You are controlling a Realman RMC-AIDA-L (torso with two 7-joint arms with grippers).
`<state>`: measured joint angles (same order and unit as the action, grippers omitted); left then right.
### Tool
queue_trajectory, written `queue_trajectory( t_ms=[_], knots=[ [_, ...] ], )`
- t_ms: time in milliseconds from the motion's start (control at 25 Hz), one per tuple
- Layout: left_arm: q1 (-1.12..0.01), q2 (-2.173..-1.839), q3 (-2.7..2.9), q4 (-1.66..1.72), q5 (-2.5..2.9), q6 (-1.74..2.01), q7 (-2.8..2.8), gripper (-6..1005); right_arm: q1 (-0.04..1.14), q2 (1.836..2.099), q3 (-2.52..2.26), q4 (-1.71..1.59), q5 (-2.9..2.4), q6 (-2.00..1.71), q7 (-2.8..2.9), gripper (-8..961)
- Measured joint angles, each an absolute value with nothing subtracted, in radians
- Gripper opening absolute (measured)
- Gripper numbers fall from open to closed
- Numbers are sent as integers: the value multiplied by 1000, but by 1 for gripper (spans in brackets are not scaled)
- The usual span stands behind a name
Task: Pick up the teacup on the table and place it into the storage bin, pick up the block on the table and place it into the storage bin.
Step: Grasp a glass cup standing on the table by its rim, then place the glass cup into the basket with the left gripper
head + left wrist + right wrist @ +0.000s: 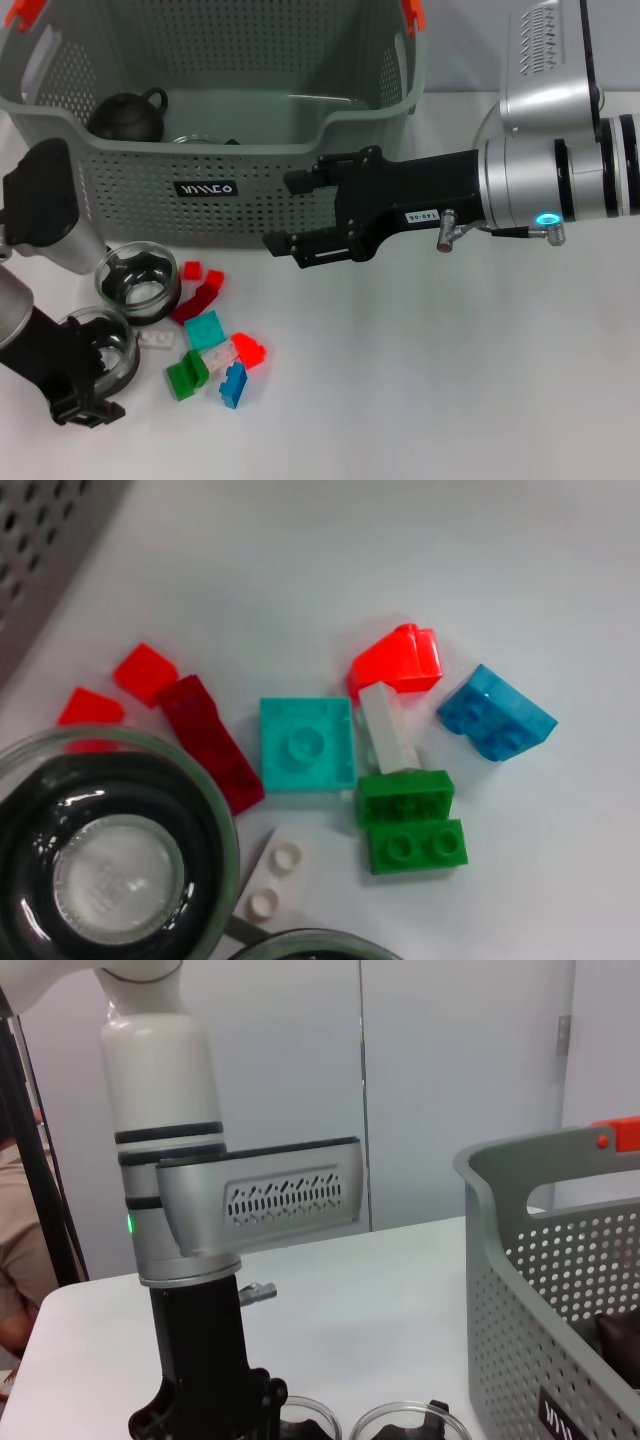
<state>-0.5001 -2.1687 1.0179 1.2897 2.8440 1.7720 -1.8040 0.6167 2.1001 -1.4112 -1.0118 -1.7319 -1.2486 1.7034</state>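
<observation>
Head view: high, facing down and forward across table toward basket at far side. Left wrist view: close, straight down on bricks. Right wrist view: low, level, facing left along basket front. All share basket.

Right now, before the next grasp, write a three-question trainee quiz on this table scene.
1. True or false: the dark teapot lies inside the storage bin.
2. How many glass cups stand on the table in front of the bin? A) one B) two C) four
3. Fill in: the green block touches the ____ block on the side towards the red ones.

Key: 1 true. 2 B: one glass cup and another by the left gripper. 3 white. The right gripper hangs in front of the bin, jaws apart.
</observation>
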Motion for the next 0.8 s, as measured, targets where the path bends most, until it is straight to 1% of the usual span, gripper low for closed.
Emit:
queue_trajectory(
  t_ms=[120, 440, 800],
  knots=[
    [-502, -2168, 1017, 1285, 2844, 1767, -1804, 346, 617, 2100, -1411, -1012, -1732, -1249, 1703, 805],
    [-509, -2169, 994, 1284, 2837, 1754, -1826, 282, 617, 2100, -1408, -1012, -1730, -1249, 1703, 805],
    [-504, -2168, 1007, 1284, 2834, 1753, -1835, 115, 617, 2100, -1402, -1010, -1730, -1255, 1703, 804]
  ],
)
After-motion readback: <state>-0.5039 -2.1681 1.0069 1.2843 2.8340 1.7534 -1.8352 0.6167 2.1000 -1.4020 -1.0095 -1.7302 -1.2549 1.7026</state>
